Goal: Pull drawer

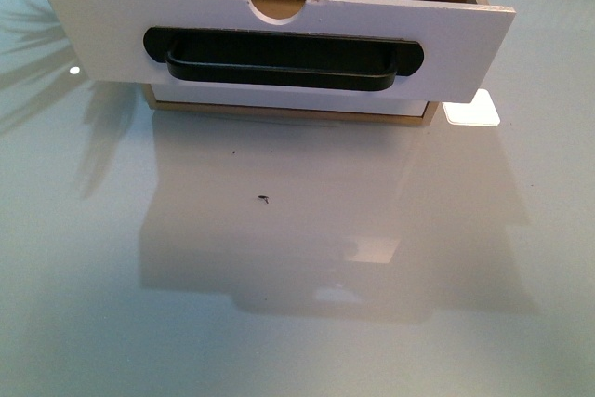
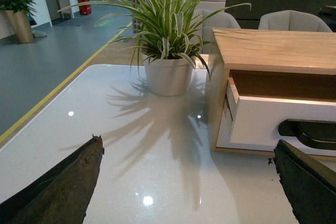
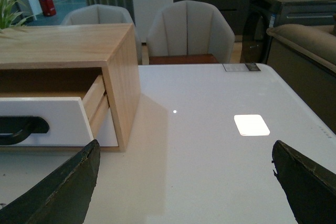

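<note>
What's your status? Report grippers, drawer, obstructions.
Left gripper open, right gripper open, both empty. Drawer pulled out, handle free. Nothing in the way.

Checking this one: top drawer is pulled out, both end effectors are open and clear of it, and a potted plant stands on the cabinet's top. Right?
Not quite. The potted plant stands on the table beside the cabinet, not on its top; the left wrist view shows this. The drawer is pulled out, and both the left end effector and right end effector are open and clear.

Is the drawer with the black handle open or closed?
Open. The drawer sticks out well past the wooden cabinet, with its wood sides showing behind the white front. Neither pincer is touching it.
</note>
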